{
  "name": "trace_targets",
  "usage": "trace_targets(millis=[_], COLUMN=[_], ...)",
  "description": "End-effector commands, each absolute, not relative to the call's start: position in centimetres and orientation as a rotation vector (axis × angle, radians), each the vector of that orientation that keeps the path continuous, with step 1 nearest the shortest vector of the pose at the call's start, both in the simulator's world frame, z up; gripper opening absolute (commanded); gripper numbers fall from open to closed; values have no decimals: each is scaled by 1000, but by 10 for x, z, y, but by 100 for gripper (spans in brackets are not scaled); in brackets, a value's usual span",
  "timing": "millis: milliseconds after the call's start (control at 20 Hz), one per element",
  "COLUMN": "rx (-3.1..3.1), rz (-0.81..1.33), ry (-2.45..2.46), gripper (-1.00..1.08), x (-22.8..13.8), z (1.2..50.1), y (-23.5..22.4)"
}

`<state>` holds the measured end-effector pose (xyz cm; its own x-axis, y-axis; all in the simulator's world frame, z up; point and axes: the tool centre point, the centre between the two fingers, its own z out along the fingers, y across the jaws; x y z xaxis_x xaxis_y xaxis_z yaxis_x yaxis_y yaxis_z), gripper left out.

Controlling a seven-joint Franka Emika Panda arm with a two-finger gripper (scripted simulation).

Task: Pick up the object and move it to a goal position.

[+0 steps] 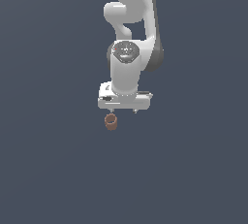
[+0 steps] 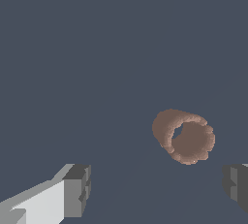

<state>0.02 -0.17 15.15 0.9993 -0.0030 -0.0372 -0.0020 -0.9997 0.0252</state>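
Terracotta cup point(image 1: 111, 121) is sitting on the flat slate-grey ground point(image 1: 53, 169), just below the white gripper point(image 1: 123, 111) in the exterior view and offset toward that view's left, roughly under the finger on that side. Cup and gripper are showing apart; no contact visible. The hollow mouth is facing up in this view.

White arm point(image 1: 128, 39) is coming down from the top of the frame, its wrist pointing straight downward with the broad palm block held level above the cup.

Wrist view: the cup point(image 2: 184, 136) is appearing as a short reddish-brown tube with a rough rim, its open end turned toward the camera. Two grey fingertips point(image 2: 77, 190) are showing at the picture's lower corners, standing wide apart with bare ground between them. The cup is lying beyond the fingertips, nearer the second fingertip point(image 2: 236, 184), not between the pads. Nothing is being held.
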Motion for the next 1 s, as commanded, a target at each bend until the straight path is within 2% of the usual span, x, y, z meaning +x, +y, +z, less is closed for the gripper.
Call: trace_targets(millis=[0, 550, 950], rx=[3116, 3119, 3125], rz=[-58, -24, -19], ry=[-4, -103, -109], gripper=[100, 100, 100], x=[0, 5, 3], z=[152, 169, 150], y=[-2, -21, -32])
